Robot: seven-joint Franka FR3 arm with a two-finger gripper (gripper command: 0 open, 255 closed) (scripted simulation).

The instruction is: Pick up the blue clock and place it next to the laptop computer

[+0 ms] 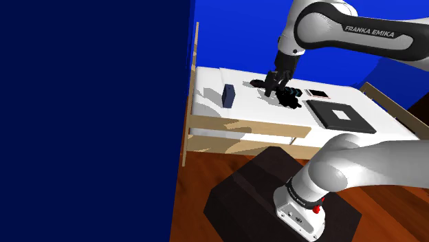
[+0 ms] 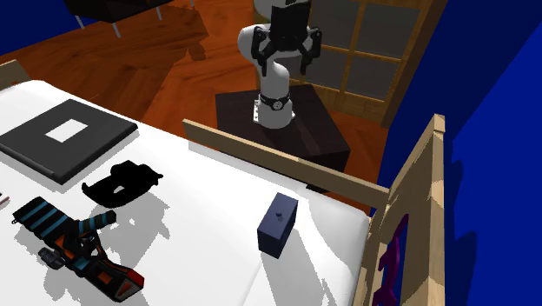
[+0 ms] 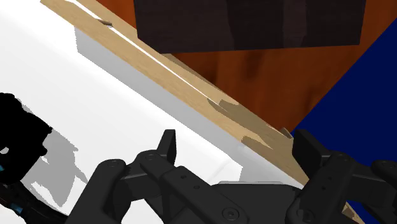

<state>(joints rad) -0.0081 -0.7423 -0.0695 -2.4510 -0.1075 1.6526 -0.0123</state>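
The hand (image 1: 273,88) hangs over the white bed (image 1: 254,110), its fingers (image 3: 167,145) spread apart and grasping nothing. The blue clock (image 1: 229,95) stands upright on the mattress, well apart from the hand toward the shoulder view's left, with bare sheet between them. The laptop (image 1: 340,115) lies flat on the hand's other side. A wooden rail (image 3: 191,86) edges the mattress beyond the fingertips.

Dark blue clock (image 2: 277,223), white bed (image 2: 204,196), black laptop (image 2: 69,143) (white square on lid), tan frame (image 2: 287,165)
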